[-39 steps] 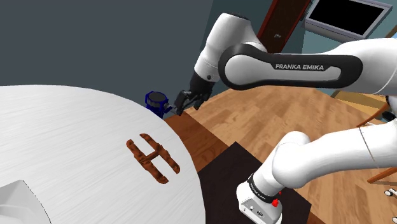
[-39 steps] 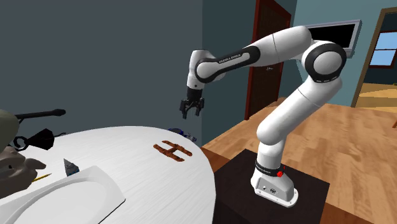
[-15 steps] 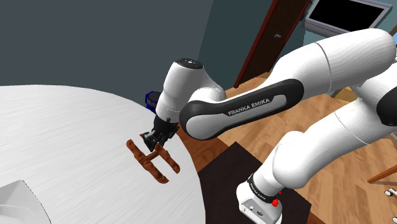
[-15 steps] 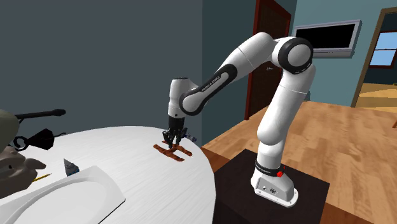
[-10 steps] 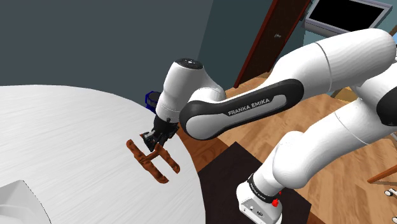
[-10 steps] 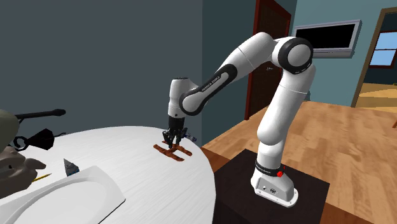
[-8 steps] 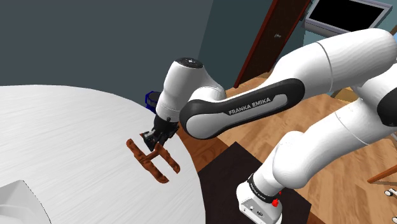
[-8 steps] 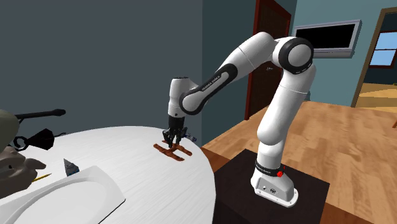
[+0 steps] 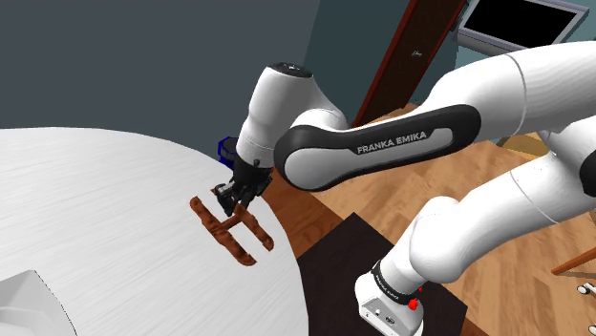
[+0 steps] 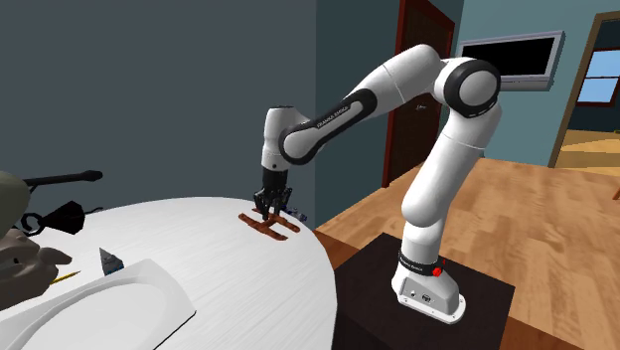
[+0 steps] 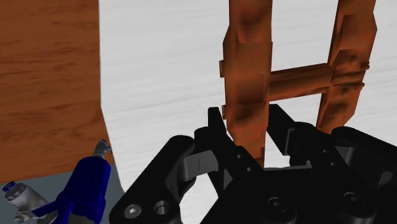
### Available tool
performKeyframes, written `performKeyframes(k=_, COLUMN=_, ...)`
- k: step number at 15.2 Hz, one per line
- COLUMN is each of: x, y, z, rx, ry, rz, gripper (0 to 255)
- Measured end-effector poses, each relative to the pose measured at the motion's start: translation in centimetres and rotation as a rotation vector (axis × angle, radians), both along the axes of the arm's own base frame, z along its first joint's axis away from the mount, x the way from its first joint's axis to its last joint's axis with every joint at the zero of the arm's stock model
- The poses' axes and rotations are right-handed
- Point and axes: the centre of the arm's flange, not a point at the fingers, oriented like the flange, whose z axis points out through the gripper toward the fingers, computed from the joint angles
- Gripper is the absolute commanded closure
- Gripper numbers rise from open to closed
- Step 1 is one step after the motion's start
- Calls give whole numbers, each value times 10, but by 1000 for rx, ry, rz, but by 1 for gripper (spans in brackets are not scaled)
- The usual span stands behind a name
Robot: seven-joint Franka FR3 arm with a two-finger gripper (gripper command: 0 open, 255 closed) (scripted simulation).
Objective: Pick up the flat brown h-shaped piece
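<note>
Jaws were clamped on one long bar of the brown H-shaped piece (image 11: 296, 79), near that bar's end. Crossbar and second bar stuck out past them. Piece was at the white table (image 9: 86, 210) edge; contact with the table unclear.

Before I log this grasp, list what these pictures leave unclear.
Wrist view: the brown H-shaped piece runs off the picture's edge; the gripper hides the end of the bar it clasps.
Shoulder view: the arm covers most of the blue object; its kind is unclear.
Second exterior view: the dark things at the left edge are cut off and too small to name.
</note>
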Motion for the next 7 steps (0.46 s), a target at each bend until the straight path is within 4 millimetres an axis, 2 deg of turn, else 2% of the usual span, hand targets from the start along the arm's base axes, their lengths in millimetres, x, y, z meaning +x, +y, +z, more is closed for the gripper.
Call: performKeyframes(k=7, x=-1, y=0, z=35, rx=0, ry=0, rz=0, gripper=255)
